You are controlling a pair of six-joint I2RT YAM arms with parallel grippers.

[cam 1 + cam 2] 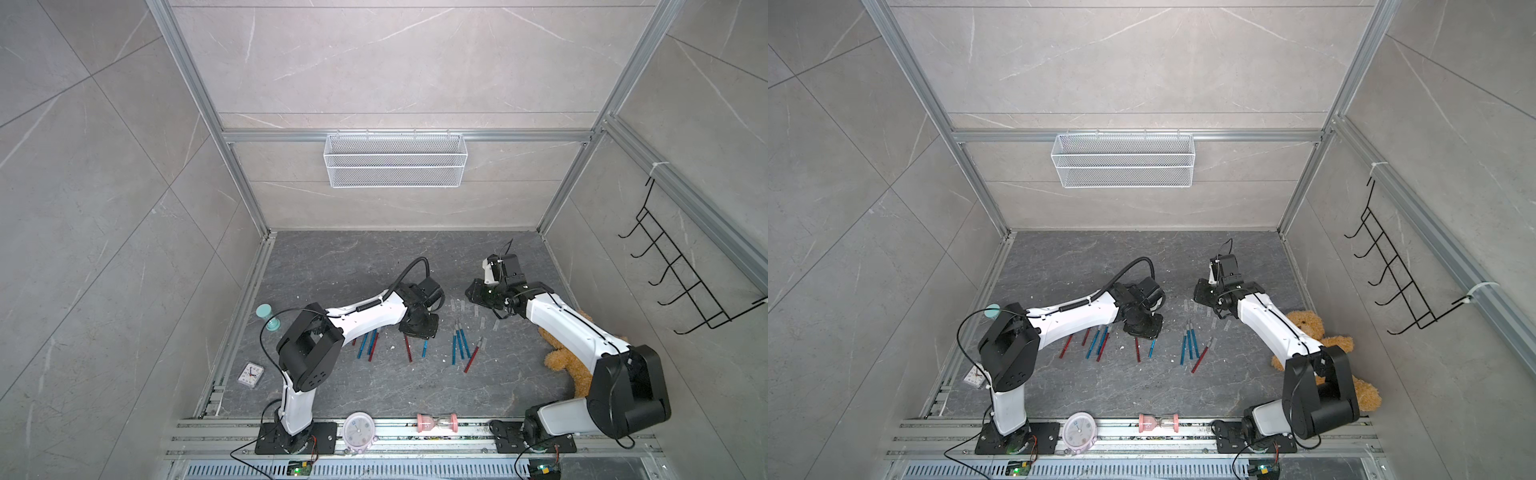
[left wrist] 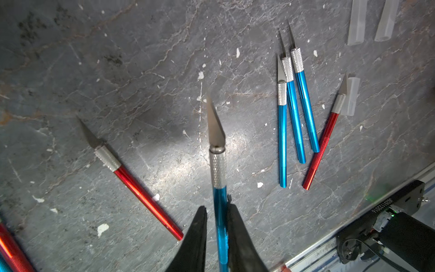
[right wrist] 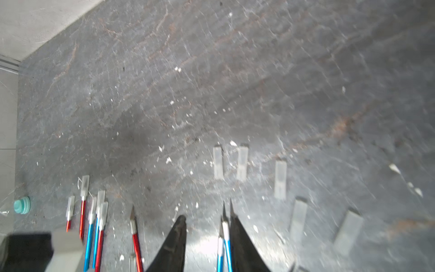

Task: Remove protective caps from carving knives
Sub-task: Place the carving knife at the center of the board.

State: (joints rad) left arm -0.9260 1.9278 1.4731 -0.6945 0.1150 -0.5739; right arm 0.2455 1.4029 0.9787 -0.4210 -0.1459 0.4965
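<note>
Marbled tabletop (image 1: 374,270): left gripper (image 2: 217,207) sits barely parted around bare-bladed, round-handled blue metal carving knife (image 2: 217,169) (right gripper (image 3: 207,217) spread, empty); released, it may roll.

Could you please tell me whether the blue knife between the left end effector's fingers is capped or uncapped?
Uncapped: in the left wrist view the blue knife shows a bare blade, no sleeve over it.

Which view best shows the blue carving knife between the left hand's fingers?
The left wrist view: the blue carving knife shows bare blade, knurled collar and handle between the fingers of the left hand. In both top views only its handle end pokes out from under the hand. The right wrist view does not show it clearly.
</note>
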